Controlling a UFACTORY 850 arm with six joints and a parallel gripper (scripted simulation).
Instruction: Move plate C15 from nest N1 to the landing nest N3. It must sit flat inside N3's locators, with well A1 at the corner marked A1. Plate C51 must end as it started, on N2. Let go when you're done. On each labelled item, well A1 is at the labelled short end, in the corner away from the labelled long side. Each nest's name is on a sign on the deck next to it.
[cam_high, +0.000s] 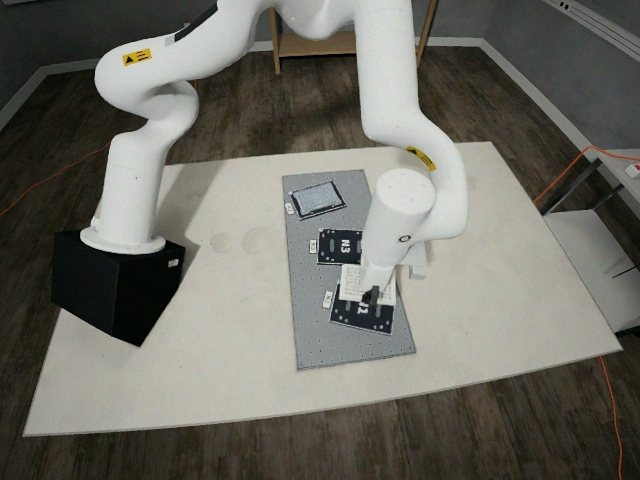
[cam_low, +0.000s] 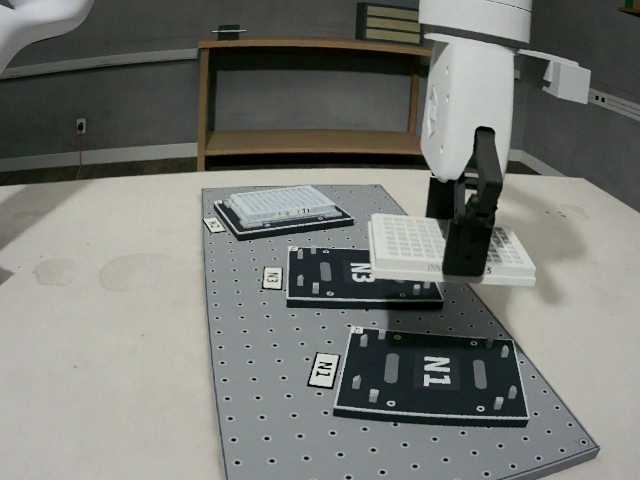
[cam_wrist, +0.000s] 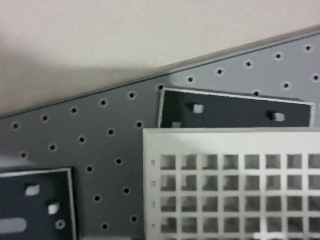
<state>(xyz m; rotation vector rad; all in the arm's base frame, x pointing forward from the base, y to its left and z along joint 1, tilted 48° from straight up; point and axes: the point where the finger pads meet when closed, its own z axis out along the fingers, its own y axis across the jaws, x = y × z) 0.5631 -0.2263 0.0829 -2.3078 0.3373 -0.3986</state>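
Observation:
My gripper is shut on plate C15, a white well plate, and holds it level in the air above the grey deck, over the back part of nest N1. The plate also shows in the top view and fills the lower right of the wrist view. Nest N1 is a black plate with locator pins and stands empty near the front. Nest N3 is empty too. Plate C51, clear with a label on its long side, sits on nest N2 at the far end.
Small white signs stand on the deck to the left of each nest, such as the N1 sign and the N3 sign. The grey perforated deck lies on a white mat. A wooden shelf stands behind the table.

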